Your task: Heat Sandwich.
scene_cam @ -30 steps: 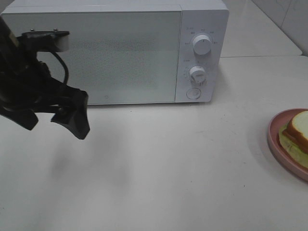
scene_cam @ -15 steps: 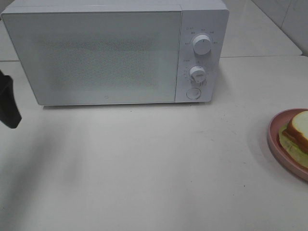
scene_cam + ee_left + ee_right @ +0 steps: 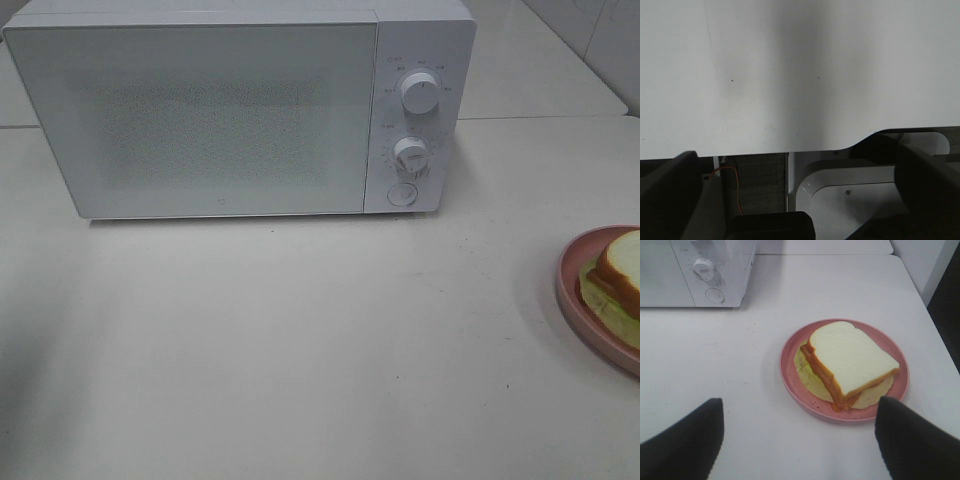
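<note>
Pink plate [image 3: 790,374] holds sandwich [image 3: 850,360]; I see right claw [image 3: 799,440] apart, left claw [image 3: 805,200] apart, both empty.

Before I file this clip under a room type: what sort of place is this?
Probably a kitchen-style counter set up for testing: a white microwave with its door shut, and a sandwich on a pink plate on a plain white table.

A boxy white microwave [image 3: 240,110] with its door shut is sitting on the pale table [image 3: 300,350]; a white-bread sandwich [image 3: 618,280] is resting on a round pink plate [image 3: 572,300] at the right edge.
</note>
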Motion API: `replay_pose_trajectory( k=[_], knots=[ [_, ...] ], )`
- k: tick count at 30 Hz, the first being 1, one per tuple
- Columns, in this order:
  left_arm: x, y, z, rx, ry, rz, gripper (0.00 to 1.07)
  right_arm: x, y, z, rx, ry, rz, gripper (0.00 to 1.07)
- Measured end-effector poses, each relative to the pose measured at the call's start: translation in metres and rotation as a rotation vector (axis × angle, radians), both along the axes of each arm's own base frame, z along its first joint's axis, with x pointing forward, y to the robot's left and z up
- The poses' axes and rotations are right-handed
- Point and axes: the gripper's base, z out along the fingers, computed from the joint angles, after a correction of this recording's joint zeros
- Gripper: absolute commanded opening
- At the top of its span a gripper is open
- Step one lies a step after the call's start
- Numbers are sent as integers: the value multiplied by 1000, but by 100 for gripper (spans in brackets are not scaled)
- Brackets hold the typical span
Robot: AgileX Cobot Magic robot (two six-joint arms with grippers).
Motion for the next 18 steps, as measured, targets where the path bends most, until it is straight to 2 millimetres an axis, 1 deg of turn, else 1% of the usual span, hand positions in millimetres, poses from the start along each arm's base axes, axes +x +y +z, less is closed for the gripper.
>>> replay_pose_trajectory(
  k=[1,2,3,4,5,7,8,9,12,13,14,17,18],
  knots=[
    [-11,0,4,4,-36,1,98,0,0,0,0,0,0,75],
    [-17,0,6,5,-57,3,98,0,0,0,0,0,0,75],
    [-21,0,7,5,-72,3,98,0,0,0,0,0,0,75],
    [-21,0,7,5,-72,3,98,0,0,0,0,0,0,75],
    [-31,0,11,10,-114,3,98,0,0,0,0,0,0,75],
    [-43,1,14,16,-158,2,98,0,0,0,0,0,0,75],
    [-43,1,14,16,-158,2,98,0,0,0,0,0,0,75],
    [-54,1,16,24,-200,1,98,0,0,0,0,0,0,75],
    [-71,1,13,34,-253,0,98,0,0,0,0,0,0,75],
    [-71,1,13,34,-253,0,98,0,0,0,0,0,0,75],
    [-82,1,12,35,-293,1,98,0,0,0,0,0,0,75],
    [-98,1,12,44,-371,3,98,0,0,0,0,0,0,75],
    [-98,1,12,44,-371,3,98,0,0,0,0,0,0,75]
  ],
)
